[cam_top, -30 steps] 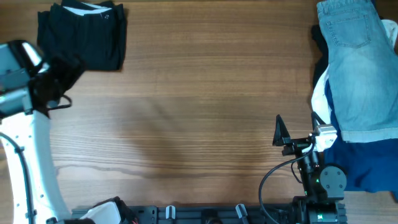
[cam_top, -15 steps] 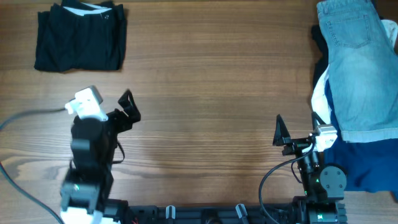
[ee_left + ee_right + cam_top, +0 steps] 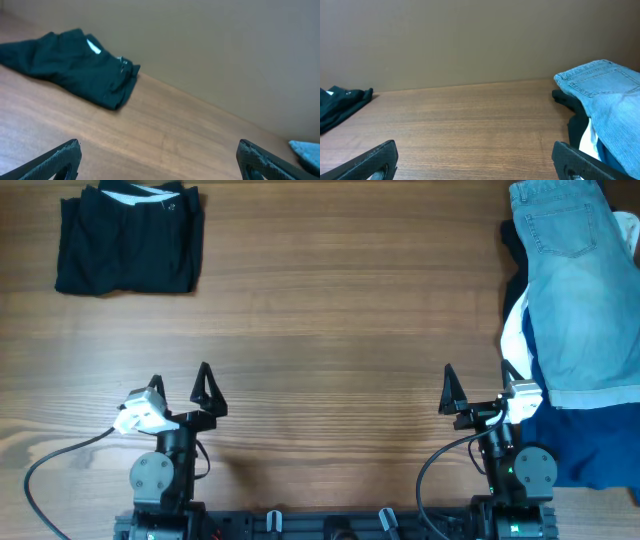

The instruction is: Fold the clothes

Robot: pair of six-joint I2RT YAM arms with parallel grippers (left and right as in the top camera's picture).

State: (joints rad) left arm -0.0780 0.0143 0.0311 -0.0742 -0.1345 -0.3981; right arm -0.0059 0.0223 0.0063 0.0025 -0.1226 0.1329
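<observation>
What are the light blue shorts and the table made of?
The shorts look like denim: faded blue, matte, with stitched seams and a back pocket. The table looks like wood, smooth with streaky brown grain, though it may be printed laminate.

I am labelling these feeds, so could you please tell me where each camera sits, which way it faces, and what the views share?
Overhead: above the table, looking straight down; both arms, left gripper and right gripper open.
Left wrist: on the left arm, low, facing the far wall and black garment; own fingers show.
Right wrist: on the right arm, low, facing the far wall and denim shorts; own fingers show.
Shared: all three see both garments.
</observation>
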